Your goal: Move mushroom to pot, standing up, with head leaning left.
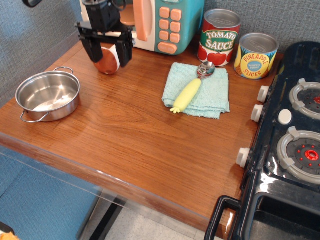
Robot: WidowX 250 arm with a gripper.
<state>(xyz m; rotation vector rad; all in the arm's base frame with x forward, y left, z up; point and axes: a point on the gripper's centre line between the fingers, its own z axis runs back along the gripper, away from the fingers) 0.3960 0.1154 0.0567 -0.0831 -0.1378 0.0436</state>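
One mushroom (pixel 107 63) sat in the upper left of the frame, its reddish-brown cap low and toward the viewer, a bit of white showing above it on the right. It lay between the two black fingers (pixel 124 52) of the single hand (pixel 107 54), which stood spread to either side of it. Whether the fingers actually pressed on the mushroom could not be told from this view, nor whether the mushroom rested on the tabletop (pixel 135 130) or hung just above it.

One pot (pixel 48 95), shallow and shiny with two wire loop handles, stood at the left edge of the frame, below and to the left of the mushroom and apart from it. It held nothing.

Just behind the hand, at the top of the frame, stood one toy microwave (pixel 167 22) in teal and cream with peach buttons. To its right were two cans side by side: one labelled tomato sauce (pixel 219 37) and one labelled pineapple slices (pixel 255 55). In the middle of the frame lay one light blue cloth (pixel 212 95), and on it one scoop (pixel 192 88) with a yellow handle and a metal head. One black toy stove (pixel 290 145) with two burners in view filled the right side.
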